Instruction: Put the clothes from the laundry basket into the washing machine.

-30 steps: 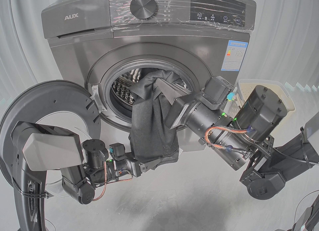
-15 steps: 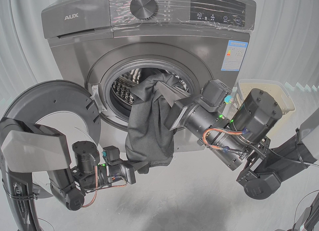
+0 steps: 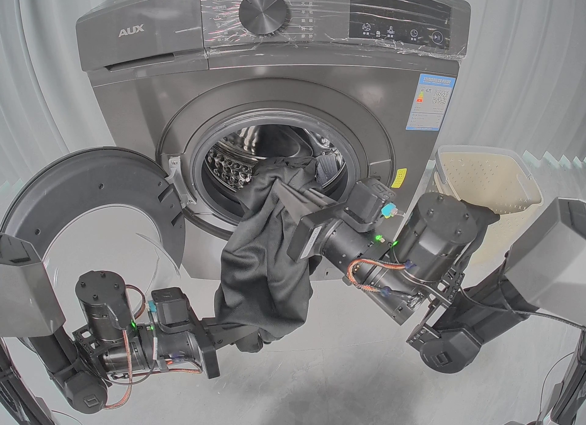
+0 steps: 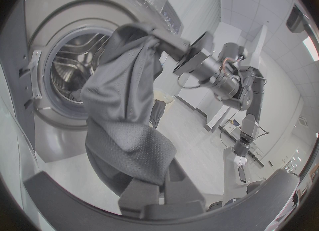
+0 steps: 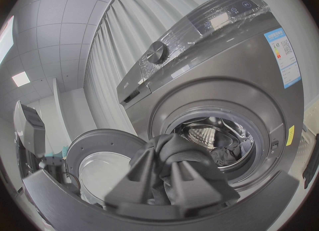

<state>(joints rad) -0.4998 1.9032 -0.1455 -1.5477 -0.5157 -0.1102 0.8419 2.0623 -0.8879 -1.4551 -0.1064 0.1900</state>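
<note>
1. Head view. Pale curtain point(image 3: 36, 78) behind, grey floor point(image 3: 342, 377) below. Grey washing machine point(image 3: 268, 84) straight ahead, with its round door point(image 3: 91, 200) swung wide open on the left and the drum point(image 3: 244, 157) exposed. Beige laundry basket point(image 3: 488, 179) on the floor just right of the machine. Dark garment point(image 3: 262, 261) stretched from the mouth of the drum down toward the floor, most of it hanging outside. Right tool point(image 3: 285, 191) pinching the garment's upper end in front of the drum's mouth. Left tool point(image 3: 244, 337) well above the floor, clamped on the bottom hem.
2. Left wrist view. Left tool point(image 4: 159, 180) pressed together on the mesh-textured hem of the garment point(image 4: 123, 85). Cloth rising from there to the right tool point(image 4: 156, 37), up beside the open drum point(image 4: 69, 72).
3. Right wrist view. Right tool point(image 5: 162, 162) closed on a bunched fold of the garment point(image 5: 176, 148), in front of the drum opening; cannot tell whether past the lip. Second dark piece point(image 5: 227, 155) lying inside the drum. Open door point(image 5: 103, 155) alongside.
</note>
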